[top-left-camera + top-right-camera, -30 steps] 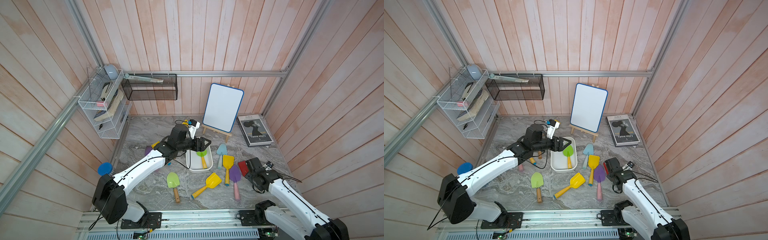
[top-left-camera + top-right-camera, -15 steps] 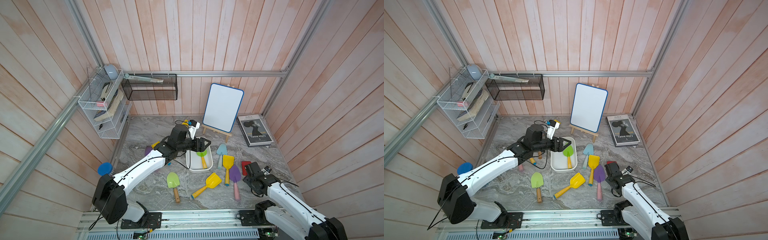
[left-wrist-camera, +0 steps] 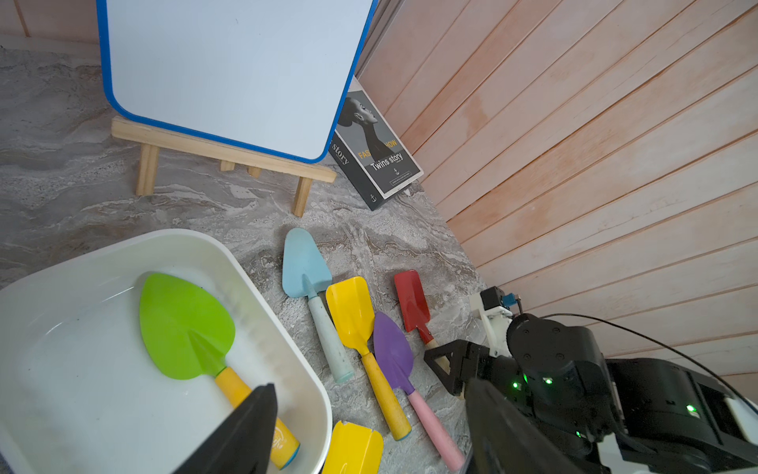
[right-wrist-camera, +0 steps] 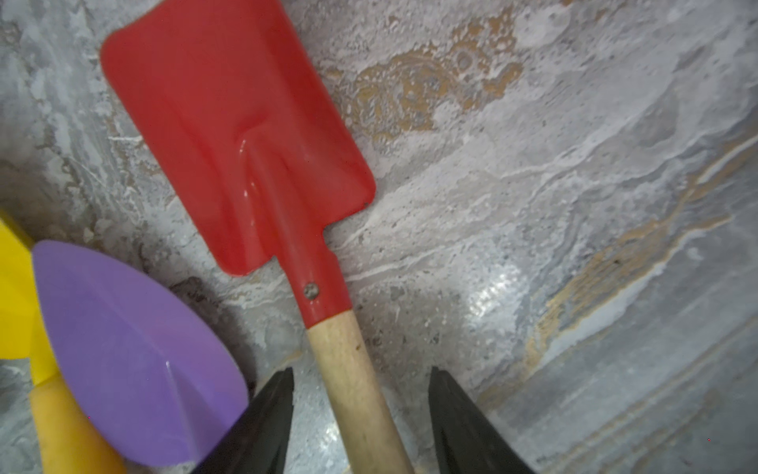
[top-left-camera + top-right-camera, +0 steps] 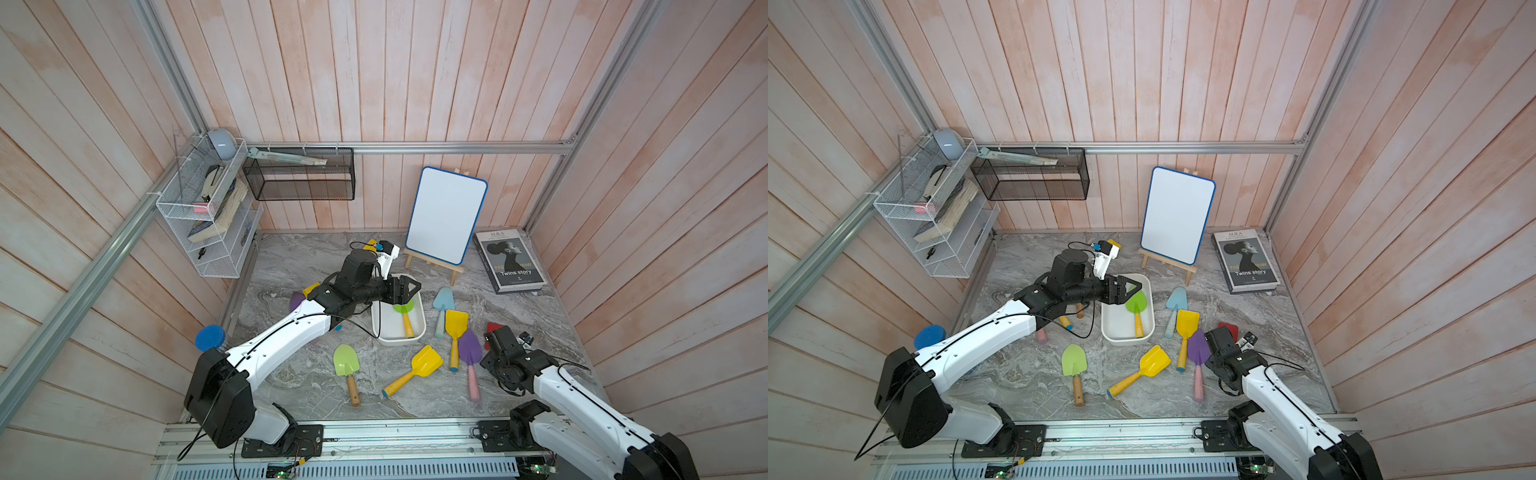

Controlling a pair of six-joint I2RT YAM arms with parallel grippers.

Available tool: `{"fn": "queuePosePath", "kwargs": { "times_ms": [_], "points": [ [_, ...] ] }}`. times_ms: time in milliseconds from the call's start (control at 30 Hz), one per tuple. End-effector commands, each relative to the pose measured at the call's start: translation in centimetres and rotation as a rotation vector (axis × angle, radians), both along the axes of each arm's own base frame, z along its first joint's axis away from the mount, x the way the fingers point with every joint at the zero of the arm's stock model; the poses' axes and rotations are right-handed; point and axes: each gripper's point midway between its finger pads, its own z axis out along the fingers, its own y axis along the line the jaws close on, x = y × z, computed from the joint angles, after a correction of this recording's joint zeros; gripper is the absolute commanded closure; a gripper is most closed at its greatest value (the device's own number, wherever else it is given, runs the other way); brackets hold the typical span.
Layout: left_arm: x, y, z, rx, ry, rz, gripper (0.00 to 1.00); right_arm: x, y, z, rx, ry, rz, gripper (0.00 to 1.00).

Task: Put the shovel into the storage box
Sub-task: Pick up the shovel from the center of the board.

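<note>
Center right gripper (image 4: 361, 377), jaws part-open astride but not touching red shovel (image 4: 238, 135) handle at near right, pinch squarely, lift clear of purple shovel (image 4: 131, 353), carry left to mid-floor box (image 5: 380, 332).

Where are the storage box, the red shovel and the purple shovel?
storage box (image 5: 1119, 326): in a top view, bare inner floor.
red shovel (image 4: 236, 135): right wrist view, blade middle.
purple shovel (image 3: 391, 353): left wrist view, blade.
</note>
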Motion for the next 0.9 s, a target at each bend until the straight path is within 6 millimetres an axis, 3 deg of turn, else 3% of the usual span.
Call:
{"fn": "queuePosePath", "kwargs": {
  "times_ms": [0,467,633,867],
  "points": [
    [-0.1,0.2,0.5,0.004,-0.019,0.002,0.22,-0.5,0.4,0.1,-0.004,0.031,0.018,0.46],
    [0.1,0.0,0.1,0.005,-0.007,0.002,0.22,0.0,1.0,0.9,-0.016,0.023,0.04,0.78],
    [0.5,-1.1,-0.2,-0.002,0.012,-0.03,0.22,0.3,0.8,1.6,-0.025,-0.002,0.038,1.0],
    [1.2,-2.0,0.5,-0.03,0.012,-0.038,0.22,0.5,0.4,3.0,-0.033,-0.06,0.033,1.0]
  ]
}}
